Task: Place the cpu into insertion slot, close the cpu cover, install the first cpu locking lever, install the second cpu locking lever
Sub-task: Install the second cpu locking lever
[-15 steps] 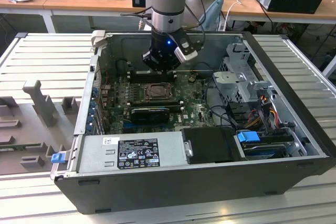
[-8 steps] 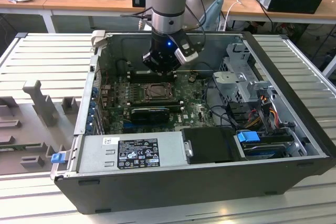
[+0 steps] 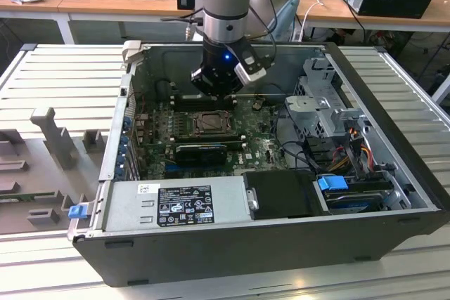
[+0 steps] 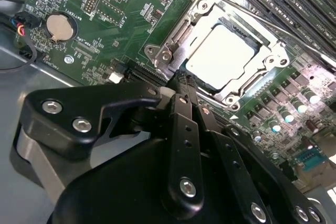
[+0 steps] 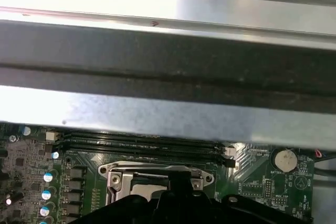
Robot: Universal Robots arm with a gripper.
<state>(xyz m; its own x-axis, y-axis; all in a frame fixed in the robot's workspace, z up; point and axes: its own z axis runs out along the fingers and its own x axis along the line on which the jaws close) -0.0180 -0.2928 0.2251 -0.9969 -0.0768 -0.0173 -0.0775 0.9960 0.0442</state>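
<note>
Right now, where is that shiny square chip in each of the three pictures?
Exterior view: the cpu lies in its socket mid-motherboard, just below the gripper.
Second wrist view: it sits bright and square inside the cpu cover, beyond the gripper.
First wrist view: I cannot make the chip out; the cover frame shows.
Shared landmark: the long black memory slots beside the socket.

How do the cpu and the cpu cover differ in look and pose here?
The cpu is a pale, solid square; the cpu cover is a grey metal frame with a square window. The cpu shows through that window, while the cover lies flat around it. Both sit squarely on the same socket.
</note>
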